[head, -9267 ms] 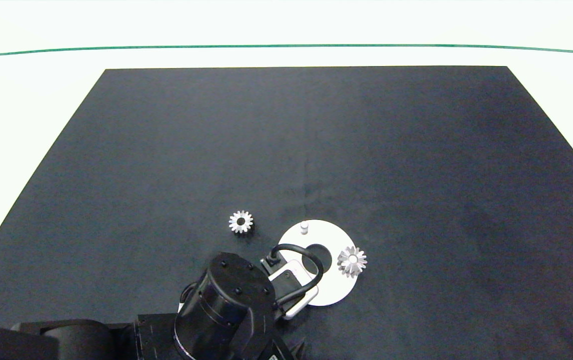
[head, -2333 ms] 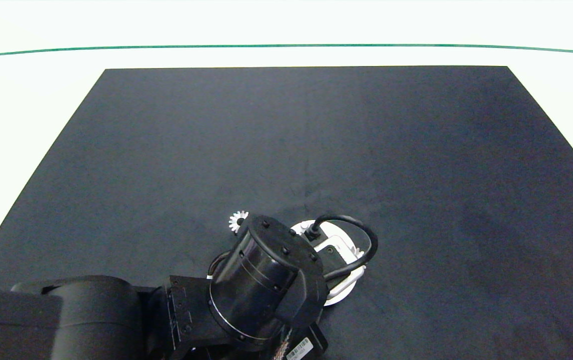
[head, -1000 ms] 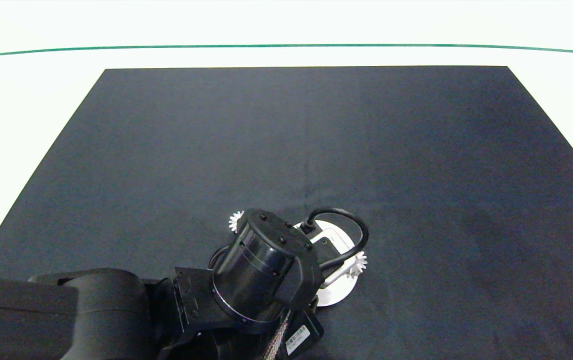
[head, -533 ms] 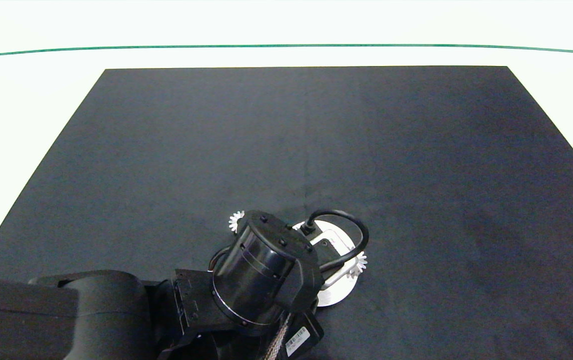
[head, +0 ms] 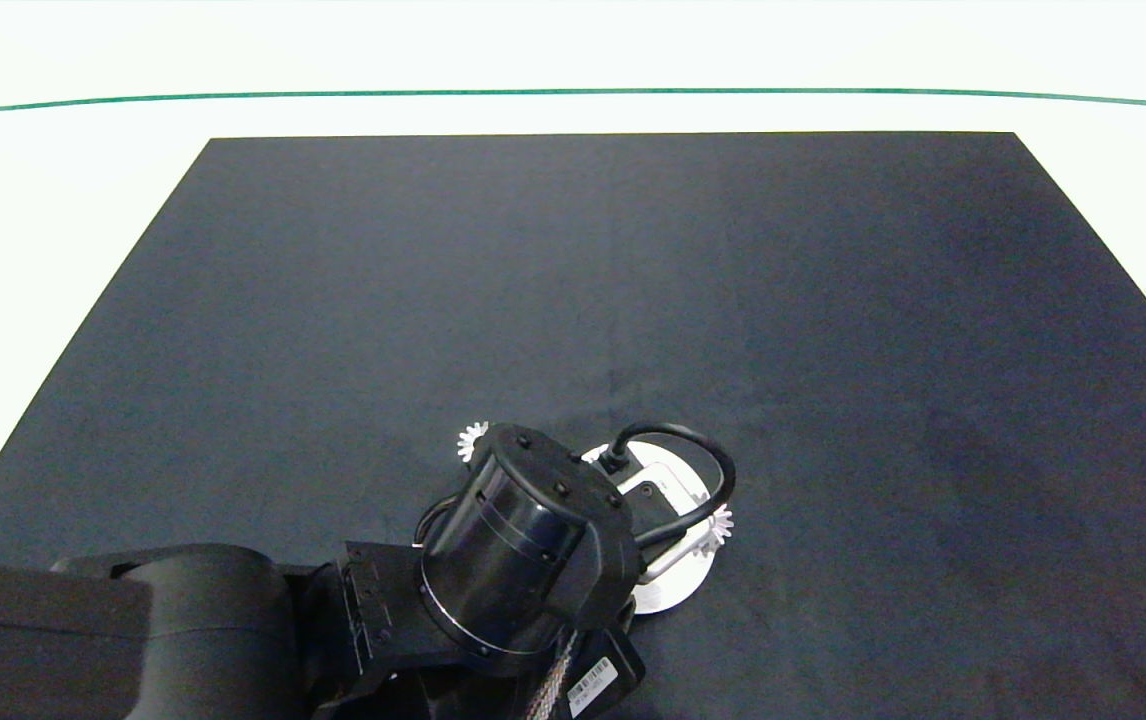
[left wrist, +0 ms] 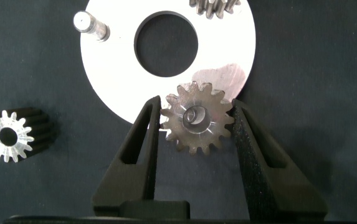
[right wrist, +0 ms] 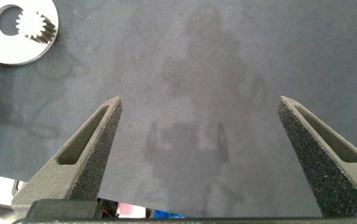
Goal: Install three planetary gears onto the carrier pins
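Note:
My left gripper (left wrist: 197,107) is shut on a silvery planetary gear (left wrist: 197,119), a finger on each side of its teeth. This gear lies flat over the rim of the white disc (left wrist: 240,37), and a pin end shows in its centre hole. One bare carrier pin (left wrist: 91,23) stands across the disc's big hole. A second gear (left wrist: 214,6) sits on the disc at its far rim. A third gear (left wrist: 7,134) lies loose on the black mat beside the disc. In the head view my left arm (head: 533,540) hides most of the disc (head: 668,592).
My right gripper (right wrist: 200,102) hangs open over bare black mat (right wrist: 228,74), off to the side, with the disc (right wrist: 4,53) far from it. The mat (head: 633,280) stretches wide beyond the disc, and white floor with a green line (head: 573,92) lies past its far edge.
Over nine seconds my left arm swung from the disc's near side to above it. In the last second it only shifted slightly; the loose gear on the mat stayed put.

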`<state>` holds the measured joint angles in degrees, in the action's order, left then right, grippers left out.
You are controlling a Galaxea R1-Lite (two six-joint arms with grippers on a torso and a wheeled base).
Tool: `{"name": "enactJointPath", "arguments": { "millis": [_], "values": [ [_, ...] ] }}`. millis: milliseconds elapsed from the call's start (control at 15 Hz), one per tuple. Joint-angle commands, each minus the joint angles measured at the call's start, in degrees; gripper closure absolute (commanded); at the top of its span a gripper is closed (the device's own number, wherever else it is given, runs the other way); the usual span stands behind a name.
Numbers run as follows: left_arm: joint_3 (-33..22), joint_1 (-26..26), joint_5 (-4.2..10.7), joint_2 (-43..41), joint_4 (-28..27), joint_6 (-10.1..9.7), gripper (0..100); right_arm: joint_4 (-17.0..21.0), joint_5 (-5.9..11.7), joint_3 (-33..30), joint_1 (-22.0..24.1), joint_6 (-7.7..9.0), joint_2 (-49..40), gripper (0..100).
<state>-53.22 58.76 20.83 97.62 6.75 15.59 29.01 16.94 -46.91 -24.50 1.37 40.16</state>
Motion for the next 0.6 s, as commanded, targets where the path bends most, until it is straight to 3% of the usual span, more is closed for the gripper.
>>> {"name": "enactJointPath", "arguments": {
  "millis": [67,600],
  "values": [
    [0.14,-0.05,0.17,-0.24,-0.07,0.23,100,0.17,0.02,-0.02,-0.02,0.04,0.01,0],
    [-0.13,-0.05,0.17,0.11,0.19,0.40,100,0.17,-0.25,-0.02,-0.02,-0.05,0.01,0]
  ]
}}
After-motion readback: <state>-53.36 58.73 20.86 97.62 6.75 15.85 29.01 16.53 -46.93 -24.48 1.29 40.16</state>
